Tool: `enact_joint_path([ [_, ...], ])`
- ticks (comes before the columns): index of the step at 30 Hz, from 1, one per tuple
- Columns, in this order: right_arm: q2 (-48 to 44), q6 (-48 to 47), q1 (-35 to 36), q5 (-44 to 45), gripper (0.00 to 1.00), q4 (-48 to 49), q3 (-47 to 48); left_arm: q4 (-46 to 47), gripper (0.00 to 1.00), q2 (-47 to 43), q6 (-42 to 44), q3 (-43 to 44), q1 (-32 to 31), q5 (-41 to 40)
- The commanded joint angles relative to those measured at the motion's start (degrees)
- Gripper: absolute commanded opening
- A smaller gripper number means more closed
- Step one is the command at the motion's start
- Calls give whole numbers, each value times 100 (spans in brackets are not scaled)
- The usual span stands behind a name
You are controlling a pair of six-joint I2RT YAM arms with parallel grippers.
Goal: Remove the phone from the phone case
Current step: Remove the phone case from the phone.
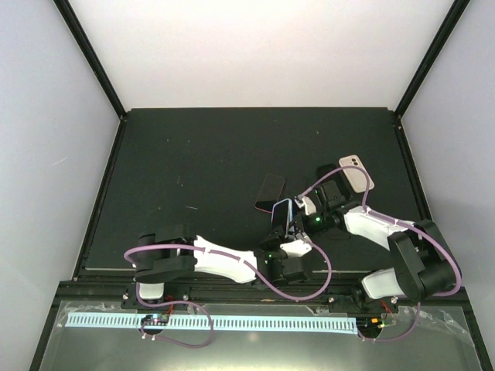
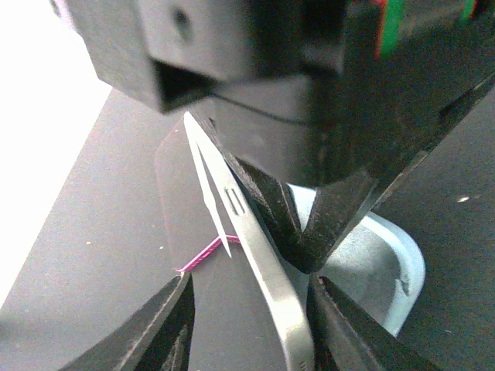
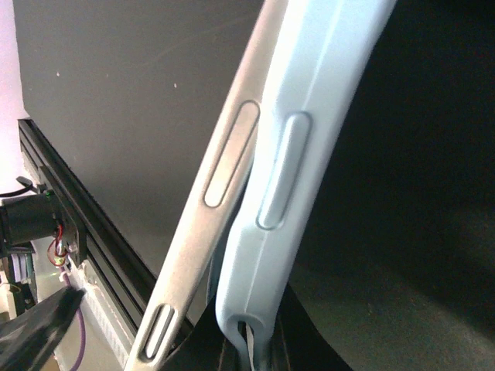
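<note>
Lab robot cell: white walls [image 1: 255, 46], black table [image 1: 193, 154].

Three phones, one pale blue case, two arms, one bench.

Phones, three: a dark phone [image 1: 271, 191] lying flat near the middle of the bench [image 1: 193, 154], a pale-backed phone [image 1: 356, 173] at the far right, and a silver-edged phone [image 3: 220, 166] upright between the arms. There is one phone case [image 3: 309, 139], pale blue; whether the pale-backed phone wears another cannot be told. Arms, two: the left arm [image 1: 220, 263] and the right arm [image 1: 371, 224], each with one pair of jaws.
</note>
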Motion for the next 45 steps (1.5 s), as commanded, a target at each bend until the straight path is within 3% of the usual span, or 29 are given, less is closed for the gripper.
enact_joint_path([
  [1, 31, -99, -28, -544, 1, 161, 146, 308, 39, 296, 713, 136, 141, -1019],
  [4, 1, -147, -36, -695, 1, 139, 157, 682, 34, 326, 1116, 80, 145, -1331],
  [12, -342, -61, -41, -724, 1, 227, 128, 686, 17, 159, 1020, 8, 120, -1728],
  [17, -401, -94, -45, -594, 1, 251, 137, 866, 2, -32, 1227, 46, 82, -1736],
  [27, -691, -90, -217, -238, 1, 241, 168, 1060, 2, -403, 1421, 80, 32, -1847],
  [32, -1016, -185, -454, 777, 1, 312, 89, 707, 2, -1150, 721, -39, 31, -1544],
  [37, -1201, -555, -481, 1916, 1, 293, 78, 622, 2, -2330, -154, -595, 22, -714],
  [42, -1131, -507, -544, 1843, 1, 313, 166, 612, 1, -3037, -389, -1285, 137, -690],
  [45, -1200, -528, -546, 1900, 1, 312, 198, 553, 2, -3029, -98, -1550, 336, -802],
])
